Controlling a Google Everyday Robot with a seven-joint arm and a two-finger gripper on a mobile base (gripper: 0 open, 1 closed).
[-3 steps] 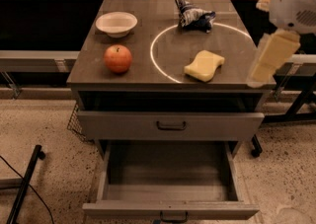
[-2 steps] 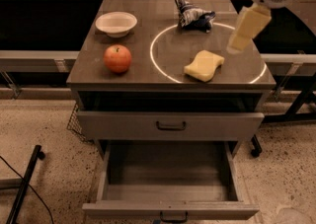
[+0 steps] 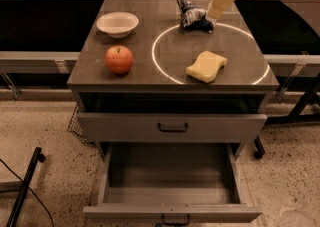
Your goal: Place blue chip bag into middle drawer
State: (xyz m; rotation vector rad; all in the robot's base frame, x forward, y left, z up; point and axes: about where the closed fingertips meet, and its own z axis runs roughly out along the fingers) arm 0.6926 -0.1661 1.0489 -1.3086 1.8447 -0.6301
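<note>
One real change over the last second: the arm swung in from off the right edge of the cabinet top, and the gripper now shows against the back of it. Its tip lines up with the right side of the blue chip bag; can't tell from this angle whether the two touch or how high the tip is. Can't tell whether the gripper is released or clamped either, as it reads as one pale block coming down from upper right. Bag hasn't moved: crumpled, back centre-right of the top, on the far arc of the white ring, well behind the yellow sponge. Apple and white bowl are on the left half, same spots. Middle drawer is pulled out at the bottom, no bag in it; the top drawer with the bar handle is shut. My read: approach is the step in hand, and the grasp and transport haven't started. Next needs a firm pinch on loose foil, a lift clear, then a carry forward past the front edge and down into the open drawer. Risk: foil slips, or the bag gets shoved toward the back edge instead of caught.
</note>
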